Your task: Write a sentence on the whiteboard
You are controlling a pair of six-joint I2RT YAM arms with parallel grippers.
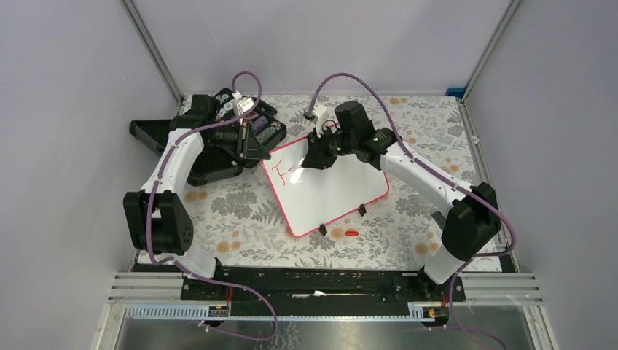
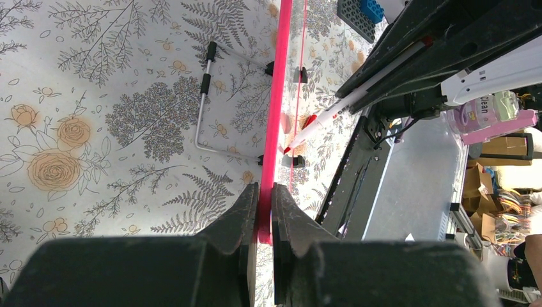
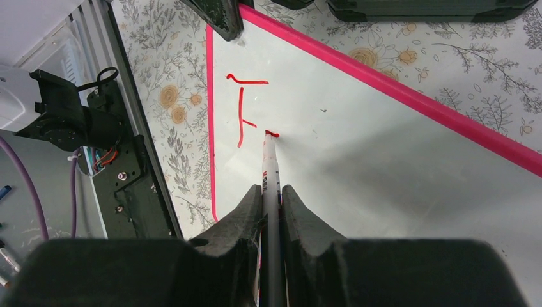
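The whiteboard (image 1: 337, 191) lies tilted on the floral table, its red-pink rim (image 2: 276, 115) seen edge-on in the left wrist view. My left gripper (image 1: 260, 151) is shut on that rim at the board's far left corner (image 2: 264, 192). My right gripper (image 1: 312, 159) is shut on a white marker (image 3: 270, 163), whose red tip touches the whiteboard (image 3: 383, 166) just right of a red letter F (image 3: 245, 105). The marker (image 2: 339, 109) also shows in the left wrist view, slanting down to the board.
A black compartment case (image 1: 218, 138) stands open at the back left behind my left arm. A small red cap (image 1: 352, 232) lies on the table in front of the board. A wire stand (image 2: 204, 96) shows under the board.
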